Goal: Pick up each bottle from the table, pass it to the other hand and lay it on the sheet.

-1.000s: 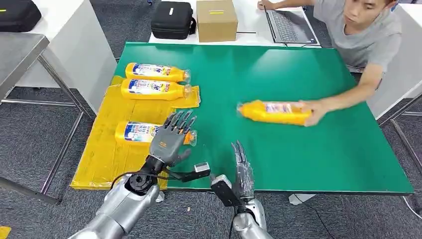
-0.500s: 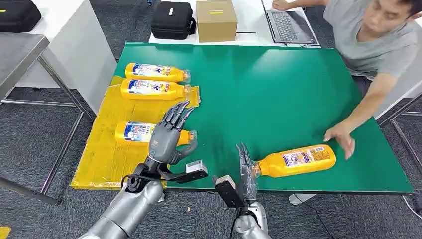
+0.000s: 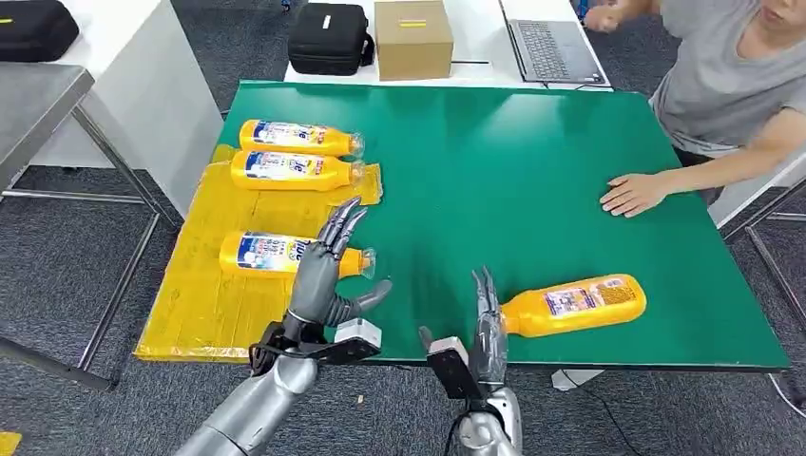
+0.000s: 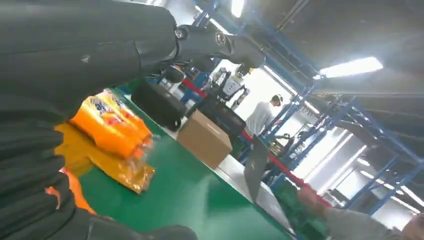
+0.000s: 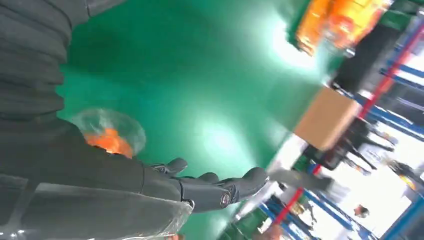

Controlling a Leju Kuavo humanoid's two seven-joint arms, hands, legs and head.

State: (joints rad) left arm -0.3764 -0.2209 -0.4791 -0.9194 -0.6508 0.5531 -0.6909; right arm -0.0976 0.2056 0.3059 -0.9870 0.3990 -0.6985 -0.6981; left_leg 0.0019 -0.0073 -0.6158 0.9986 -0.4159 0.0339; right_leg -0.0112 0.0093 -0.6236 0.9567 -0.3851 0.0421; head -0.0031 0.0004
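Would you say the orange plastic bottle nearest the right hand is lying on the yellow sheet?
No, that orange plastic bottle lies on bare green table, apart from the yellow sheet.

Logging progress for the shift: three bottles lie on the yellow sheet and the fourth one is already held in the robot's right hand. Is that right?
Not quite. Three bottles do lie on the yellow sheet, but the fourth bottle still lies on the green table. The right hand is open beside its cap end, holding nothing. The head view shows this.
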